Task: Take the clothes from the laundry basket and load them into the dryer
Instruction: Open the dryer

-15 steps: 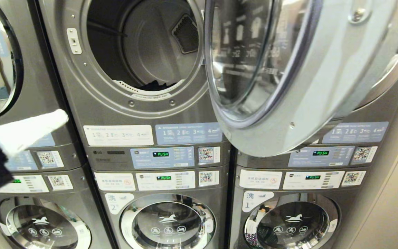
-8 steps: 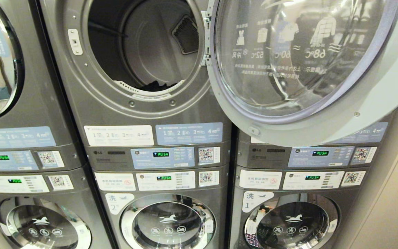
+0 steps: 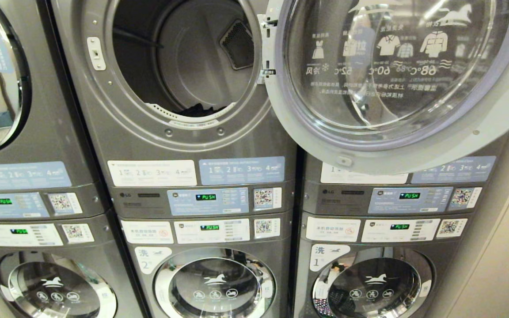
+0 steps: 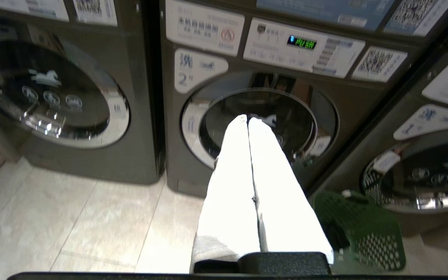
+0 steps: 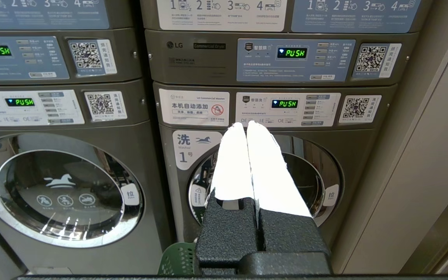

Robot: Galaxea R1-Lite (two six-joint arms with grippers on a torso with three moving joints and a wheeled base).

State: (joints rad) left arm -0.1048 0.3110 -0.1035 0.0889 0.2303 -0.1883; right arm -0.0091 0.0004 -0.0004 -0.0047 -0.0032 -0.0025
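Head view showed the dryer [image 3: 184, 66] up high in the middle, with its round door [image 3: 396, 84] swung wide open to the right. Some dark clothes [image 3: 199, 108] lay at the bottom of the drum. A green laundry basket [image 4: 360, 229] sat on the floor [image 4: 72, 221] near the low washers. The left gripper [image 4: 247, 118] hung low with its white fingers pressed shut on nothing. The right gripper [image 5: 246, 124] was shut and empty too.
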